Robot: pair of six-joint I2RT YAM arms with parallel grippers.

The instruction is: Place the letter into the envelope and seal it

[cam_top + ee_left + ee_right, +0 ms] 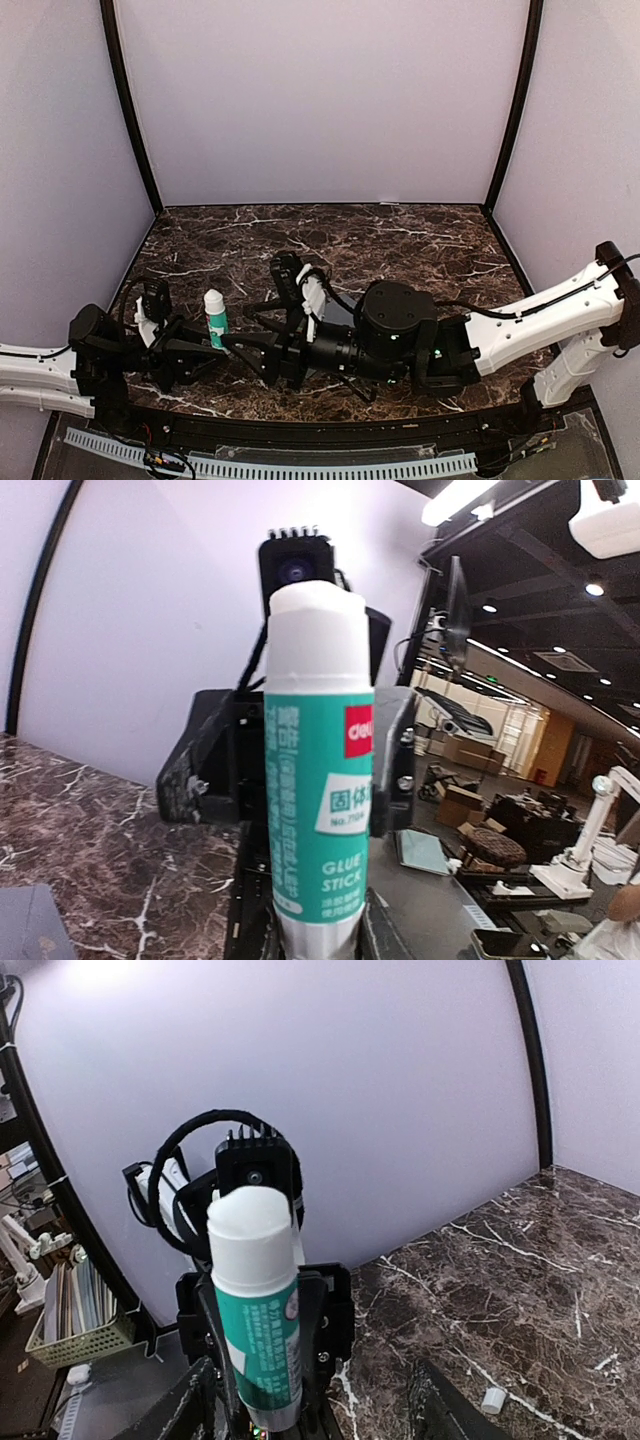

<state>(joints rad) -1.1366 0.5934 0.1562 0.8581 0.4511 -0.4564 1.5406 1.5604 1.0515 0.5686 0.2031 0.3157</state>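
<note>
The glue stick (318, 780) is pinched upright by the left hand (320, 932). The right hand (312, 1405), spread around it, is best drawn straight back without knocking it.

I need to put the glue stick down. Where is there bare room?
The far half of the table, from the back wall to the arms, is bare marble. The near edge is crowded: the left gripper holds the glue stick there, the right gripper beside it, a small white cap close by.
</note>
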